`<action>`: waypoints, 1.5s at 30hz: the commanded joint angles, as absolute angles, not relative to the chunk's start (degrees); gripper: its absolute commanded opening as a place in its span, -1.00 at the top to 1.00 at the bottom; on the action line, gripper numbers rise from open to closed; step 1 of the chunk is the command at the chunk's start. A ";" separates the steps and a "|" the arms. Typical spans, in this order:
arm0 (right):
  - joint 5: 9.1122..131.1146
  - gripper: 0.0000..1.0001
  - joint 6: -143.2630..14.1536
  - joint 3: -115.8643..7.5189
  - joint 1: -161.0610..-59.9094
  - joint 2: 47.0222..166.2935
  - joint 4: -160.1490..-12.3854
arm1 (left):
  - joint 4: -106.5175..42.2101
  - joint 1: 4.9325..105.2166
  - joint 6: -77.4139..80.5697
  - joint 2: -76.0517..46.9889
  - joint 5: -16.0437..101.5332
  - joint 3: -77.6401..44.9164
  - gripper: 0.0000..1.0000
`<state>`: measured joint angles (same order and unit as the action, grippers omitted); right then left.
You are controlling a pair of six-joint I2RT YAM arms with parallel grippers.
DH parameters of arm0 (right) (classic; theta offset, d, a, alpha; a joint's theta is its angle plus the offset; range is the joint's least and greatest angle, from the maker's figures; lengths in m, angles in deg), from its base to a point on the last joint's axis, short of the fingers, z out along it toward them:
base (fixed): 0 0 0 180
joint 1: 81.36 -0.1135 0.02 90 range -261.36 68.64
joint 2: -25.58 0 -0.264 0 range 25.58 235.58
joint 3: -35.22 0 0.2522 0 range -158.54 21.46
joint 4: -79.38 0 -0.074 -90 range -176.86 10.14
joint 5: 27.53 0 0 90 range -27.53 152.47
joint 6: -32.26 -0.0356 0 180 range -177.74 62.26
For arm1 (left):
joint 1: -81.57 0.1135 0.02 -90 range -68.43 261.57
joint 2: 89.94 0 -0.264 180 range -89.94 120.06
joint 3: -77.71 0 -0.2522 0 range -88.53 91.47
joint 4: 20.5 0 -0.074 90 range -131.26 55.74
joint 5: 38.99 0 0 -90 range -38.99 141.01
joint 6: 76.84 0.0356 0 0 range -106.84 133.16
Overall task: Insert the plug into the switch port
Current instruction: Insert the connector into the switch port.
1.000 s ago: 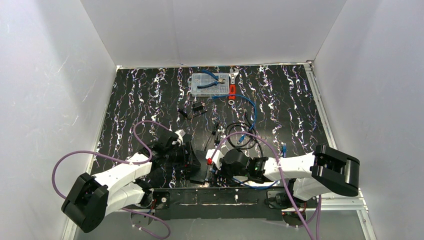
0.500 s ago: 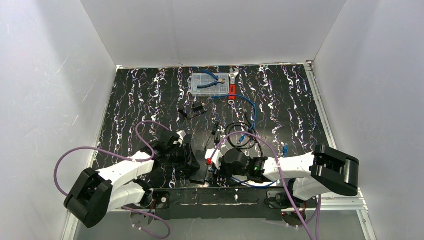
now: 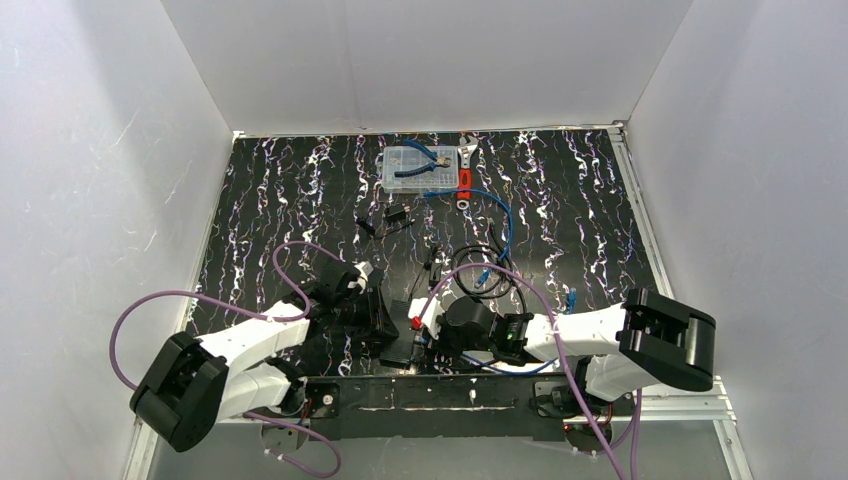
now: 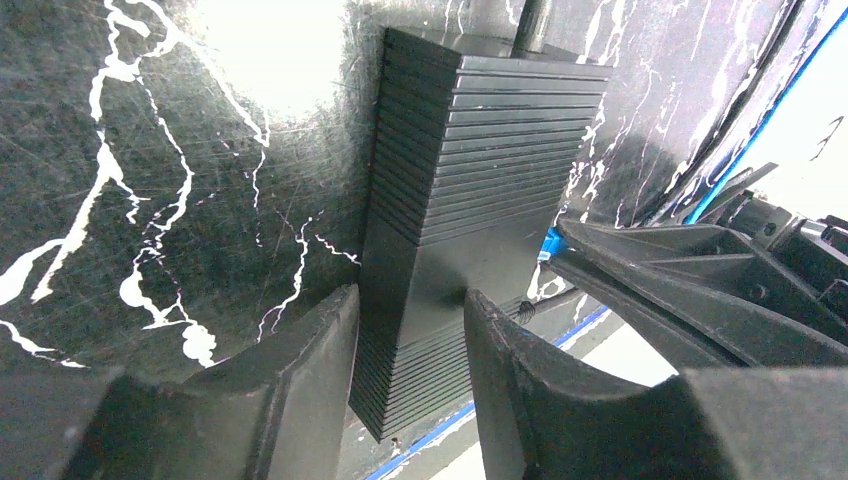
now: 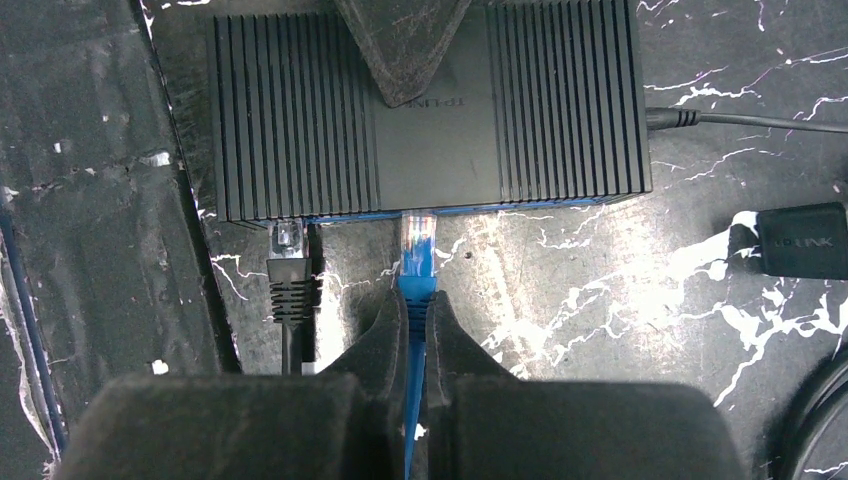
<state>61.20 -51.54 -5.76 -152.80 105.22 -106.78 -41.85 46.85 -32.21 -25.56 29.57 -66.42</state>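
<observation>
- Pinching the blue plug [image 5: 418, 248] tight by its boot in the right gripper [image 5: 405, 318].
- Resting its tip at the switch port [image 5: 418, 213], in the black box [image 5: 300, 110] by the tabletop's [image 3: 300, 190] near edge; apparently unseated, push remaining.
- Straddling the box with the left gripper [image 4: 410, 300]; hold unclear.

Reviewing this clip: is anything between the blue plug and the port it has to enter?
Nothing visible does. The blue plug, pinched in the right hand, points straight at the switch with its tip at the front edge. A black plug sits off to one side, apart from it.
</observation>
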 commanded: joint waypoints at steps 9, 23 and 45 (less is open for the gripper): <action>64.31 0.97 -52.36 -8.59 -153.38 105.82 -111.94 | -40.40 46.68 -31.53 -24.30 27.91 -66.49 0.24; 62.75 0.97 -49.87 -10.61 -153.44 102.57 -109.04 | -39.33 46.68 -30.93 -22.69 27.26 -67.02 0.33; 61.20 0.97 -48.68 -12.36 -153.40 100.38 -106.62 | -38.57 46.72 -30.44 -20.87 26.85 -66.99 0.30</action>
<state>61.01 -49.02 -8.07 -152.80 102.53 -98.95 -37.25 47.34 -31.40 -22.37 26.53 -66.40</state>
